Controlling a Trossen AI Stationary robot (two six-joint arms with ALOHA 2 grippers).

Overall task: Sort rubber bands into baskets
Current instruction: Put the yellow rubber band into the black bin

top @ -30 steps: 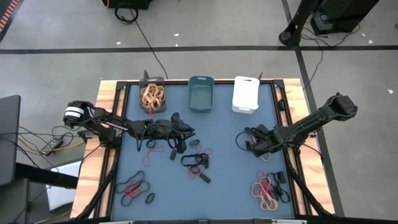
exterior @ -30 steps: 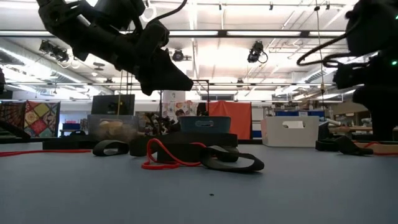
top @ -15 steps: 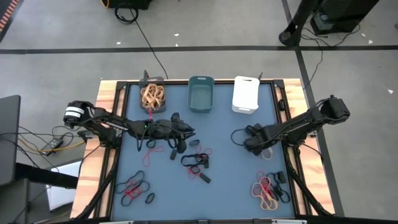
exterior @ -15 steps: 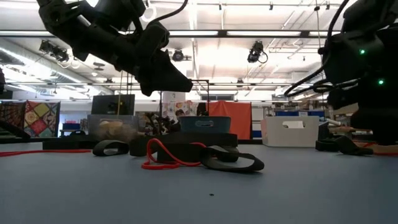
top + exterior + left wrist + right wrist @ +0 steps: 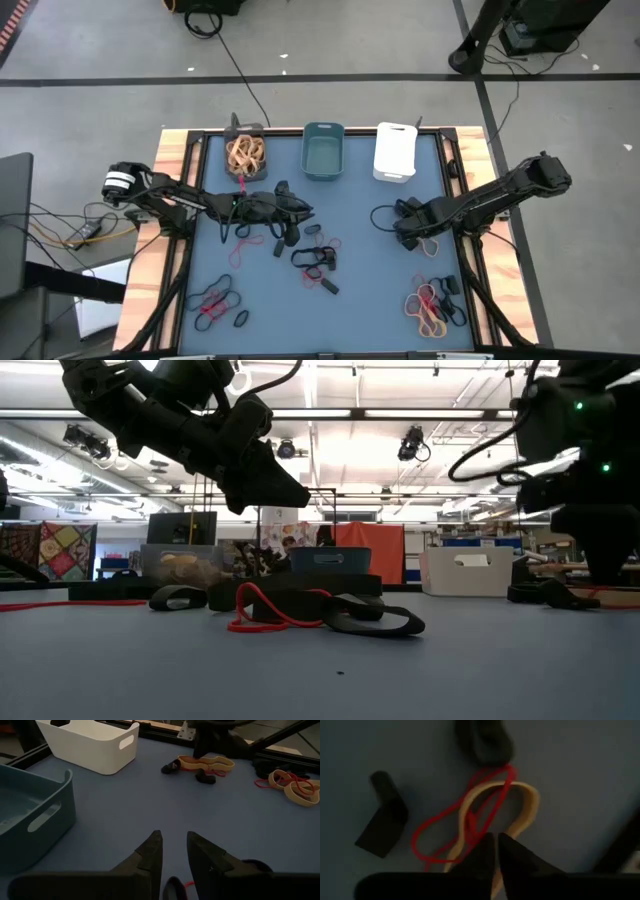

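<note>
The right gripper (image 5: 496, 851) has edged back from the white plastic basket (image 5: 395, 151), fingers nearly shut above a tan rubber band (image 5: 522, 802) tangled with thin red loops (image 5: 452, 827); the left gripper (image 5: 174, 851) stays slightly parted, empty.

From where I sit: blue table mat (image 5: 360, 300) with wooden edges (image 5: 168, 190), a black cable (image 5: 235, 62) snaking across the grey floor top left, white paper (image 5: 95, 310) at lower left.
</note>
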